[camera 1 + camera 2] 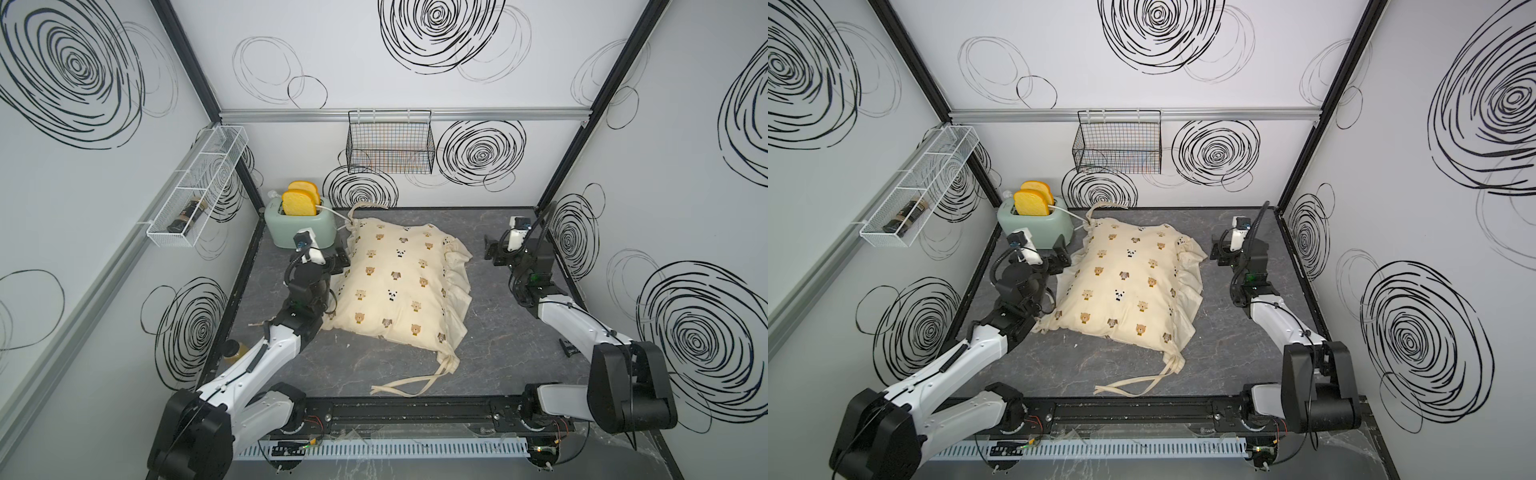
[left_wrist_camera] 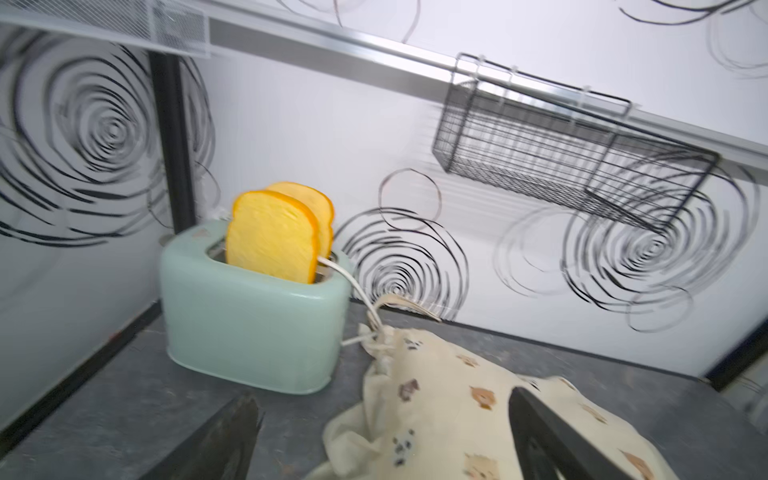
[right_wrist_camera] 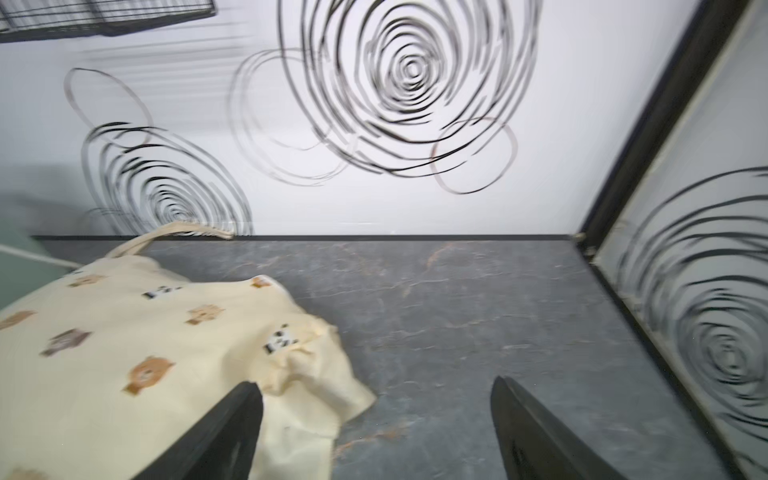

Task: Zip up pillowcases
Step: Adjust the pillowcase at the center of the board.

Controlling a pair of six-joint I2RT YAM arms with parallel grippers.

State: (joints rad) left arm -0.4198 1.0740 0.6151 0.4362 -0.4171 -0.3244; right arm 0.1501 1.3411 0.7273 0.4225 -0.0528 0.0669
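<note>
The cream pillowcase (image 1: 399,286) (image 1: 1129,286), printed with small bears and pandas, lies plump in the middle of the dark table, and its long ties (image 1: 415,382) trail toward the front edge. No zip shows in any view. My left gripper (image 1: 343,259) (image 1: 1061,259) hovers at its far left corner beside the toaster, open, with the ruffled corner (image 2: 449,407) between and below its fingers (image 2: 382,399). At the far right corner, a little off the ruffle (image 3: 124,332), my right gripper (image 1: 492,251) (image 1: 1219,251) stands open and holds nothing (image 3: 376,382).
A mint toaster (image 1: 297,226) holding two yellow bread slices (image 1: 299,201) stands at the back left, its white cord touching the pillowcase's tie. A black wire basket (image 1: 390,145) hangs on the back wall. A white wire shelf (image 1: 199,187) on the left wall holds a dark bottle.
</note>
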